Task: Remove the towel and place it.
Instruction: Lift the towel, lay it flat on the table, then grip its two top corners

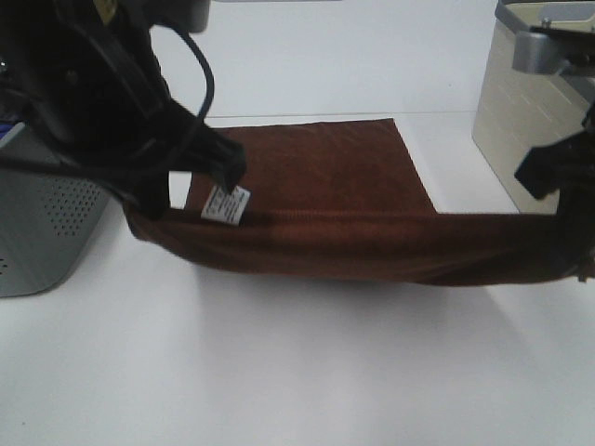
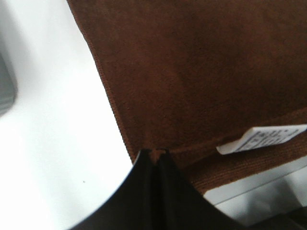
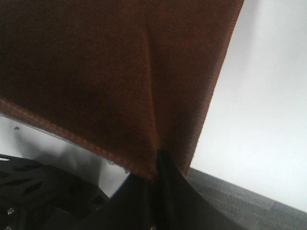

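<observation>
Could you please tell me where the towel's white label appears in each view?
Exterior high: label on the raised hem of the towel, left of centre.
Left wrist: label on that hem, beside the left gripper.
Right wrist: not in view.
Shared landmark: the stitched hem.

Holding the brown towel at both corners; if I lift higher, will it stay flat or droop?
Probably droop: the towel sags between left gripper and right gripper. Its pile likely resists slipping. Trailing half may drag on the table.
</observation>
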`<state>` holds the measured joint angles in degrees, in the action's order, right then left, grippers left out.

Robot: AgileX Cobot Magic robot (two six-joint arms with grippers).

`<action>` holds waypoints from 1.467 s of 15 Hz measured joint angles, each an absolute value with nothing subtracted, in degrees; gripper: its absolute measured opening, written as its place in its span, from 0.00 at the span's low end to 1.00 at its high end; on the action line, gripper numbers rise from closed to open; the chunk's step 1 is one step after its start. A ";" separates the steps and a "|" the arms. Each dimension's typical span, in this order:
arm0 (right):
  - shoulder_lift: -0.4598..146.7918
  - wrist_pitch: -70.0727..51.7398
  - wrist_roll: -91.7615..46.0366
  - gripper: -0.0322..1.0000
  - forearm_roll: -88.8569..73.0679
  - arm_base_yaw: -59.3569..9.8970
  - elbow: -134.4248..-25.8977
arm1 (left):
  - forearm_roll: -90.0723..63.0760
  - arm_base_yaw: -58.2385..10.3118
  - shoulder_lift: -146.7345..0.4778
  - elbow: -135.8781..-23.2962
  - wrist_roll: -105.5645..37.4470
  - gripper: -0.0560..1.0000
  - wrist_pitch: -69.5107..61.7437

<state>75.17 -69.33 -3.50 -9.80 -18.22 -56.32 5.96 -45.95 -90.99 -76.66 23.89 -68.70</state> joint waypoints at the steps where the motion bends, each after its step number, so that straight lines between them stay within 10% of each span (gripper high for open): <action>1: 73.45 -69.44 -3.50 0.03 -10.60 -18.22 -53.40 | 5.96 -48.47 -90.70 -74.83 24.98 0.05 -68.75; 12: 59.59 -69.73 -3.50 0.05 -15.76 -18.22 -36.44 | -7.39 -59.53 -90.41 -63.54 29.51 0.06 -69.21; 15: 59.53 -69.73 -3.50 0.27 -16.44 -18.22 -35.75 | -9.51 -59.53 -90.41 -63.48 30.42 0.31 -69.27; 17: 59.53 -69.73 -3.50 0.63 -17.02 -18.22 -35.75 | -10.37 -59.53 -90.41 -63.48 30.77 0.69 -69.27; 22: 59.53 -69.50 -4.13 0.77 -17.02 -18.22 -35.92 | -7.22 -59.53 -90.41 -63.48 32.37 0.74 -69.27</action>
